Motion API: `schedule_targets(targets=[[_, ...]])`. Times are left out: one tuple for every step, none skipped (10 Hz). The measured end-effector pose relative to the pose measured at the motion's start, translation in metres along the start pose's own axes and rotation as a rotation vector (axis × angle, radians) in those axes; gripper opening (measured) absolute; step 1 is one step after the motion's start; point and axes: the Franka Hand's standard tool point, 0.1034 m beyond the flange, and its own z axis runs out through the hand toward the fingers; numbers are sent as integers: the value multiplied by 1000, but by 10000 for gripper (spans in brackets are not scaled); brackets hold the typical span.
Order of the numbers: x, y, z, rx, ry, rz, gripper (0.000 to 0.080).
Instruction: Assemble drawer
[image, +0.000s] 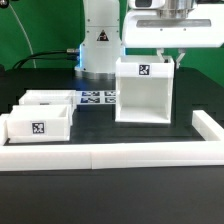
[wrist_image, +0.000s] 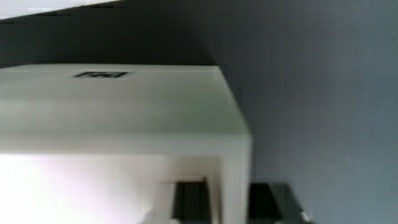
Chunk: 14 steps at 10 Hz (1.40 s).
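White plastic drawer shell (image: 145, 95) about to be pinched by the gripper (image: 170, 58).
Fingers (wrist_image: 192, 203) nearly together, closing on either face of the shell's side wall at the exterior view's right; shell upright on the black table (image: 95, 125), rear tray (image: 50, 99) and front tray (image: 40, 128) well apart from it, toward the exterior view's left.

Shell (image: 143, 100), ctr-right: white plastic, smooth, slight sheen. Trays (image: 20, 128), left: same plastic. Table (image: 120, 195): black, matt. Rail (image: 120, 155): white, matt.
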Motion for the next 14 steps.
schedule_targets(targets=[[0,0,0,0,0,0,36],[0,0,0,0,0,0,36],[0,0,0,0,0,0,36],[0,0,0,0,0,-1,36],[0,0,0,0,0,-1,36],[0,0,0,0,0,-1,36],[3,2,0,-1,-3,-56,36],[14,6,-2,2,2,-111,37],[25,3,-2,8,9,-114,37],[38,-2,-2,15,19,-139,37],[55,-7,-3,23,34,-156,37],[68,-11,-4,30,49,-170,37],[81,-15,-5,37,65,-182,37],[92,-19,-6,43,78,-185,38]])
